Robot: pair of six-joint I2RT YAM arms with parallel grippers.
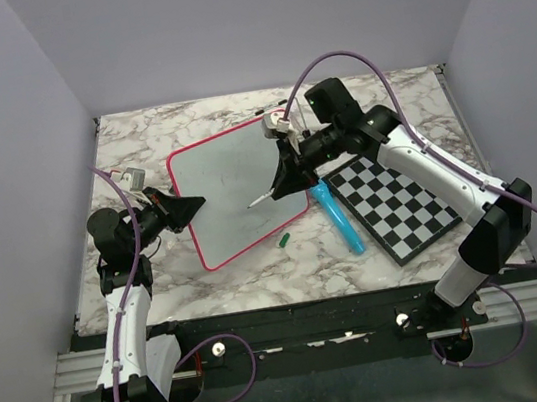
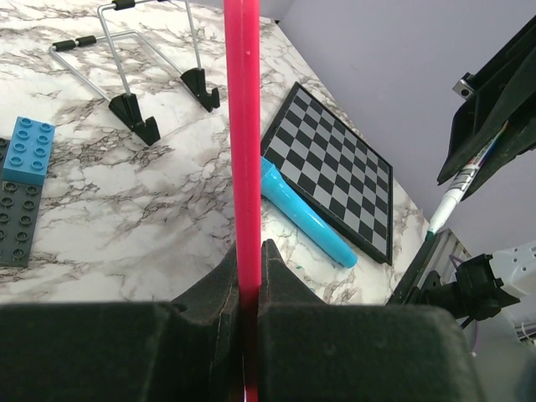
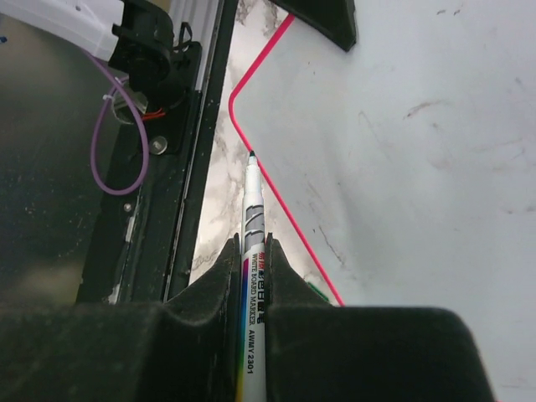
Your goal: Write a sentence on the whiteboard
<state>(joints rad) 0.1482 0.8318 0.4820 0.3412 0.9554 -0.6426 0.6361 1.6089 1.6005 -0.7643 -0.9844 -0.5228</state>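
Left fingers pinch the board by its edge; right fingers pinch a marker, tip contact unclear.

The top external view looks steeply down from above and behind the arm bases, far enough to take in the whole table. The left wrist view sits close behind the left hand, looking low across the table toward the checkered board. The right wrist view sits close behind the right hand, facing down onto the whiteboard. All three share the whiteboard's pink frame and the marker.
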